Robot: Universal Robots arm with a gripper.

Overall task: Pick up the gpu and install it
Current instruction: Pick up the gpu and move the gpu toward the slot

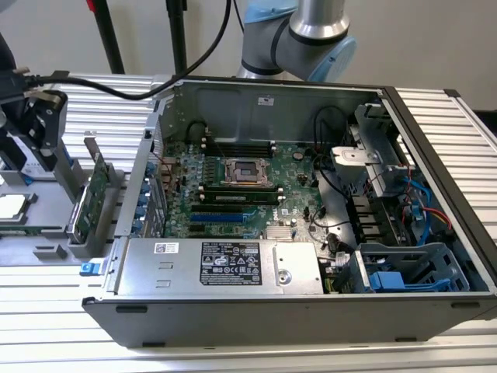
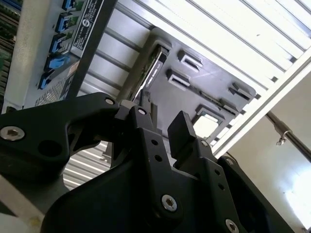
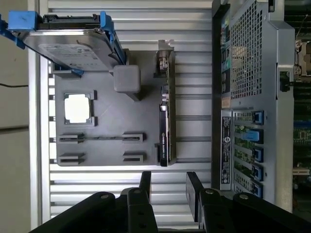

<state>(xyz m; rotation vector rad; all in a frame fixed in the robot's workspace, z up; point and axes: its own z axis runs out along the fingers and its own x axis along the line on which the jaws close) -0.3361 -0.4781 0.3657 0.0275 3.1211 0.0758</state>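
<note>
The black two-fingered claw [image 3: 170, 190] is spread wide and holds nothing; daylight shows between its fingers [image 3: 146, 183] in both wrist views. In the first wrist view the gap lines up with the thin edge of the gpu [image 3: 164, 127], a slim green circuit card with a black cooler shroud and a silver end bracket. The claw is apart from the card, though, and not yet around it.

The gpu [image 1: 95, 193] stands on edge in a slot of a flat grey holder tray [image 3: 107, 127]. It is at the exterior view's left, just beside the open grey metal computer case [image 1: 256, 315]. The dark shape at that view's far left edge is probably the claw [image 1: 35, 116], though it is cut off there.

The large green motherboard [image 1: 299, 159] lies inside the case with no card in it.

This looks like the approach to the pick. To do it well, the fingers should stay parallel to the card's faces and straddle its upper edge squarely. The pads belong on the shroud and board, away from the bracket, and the slot walls must be cleared.
</note>
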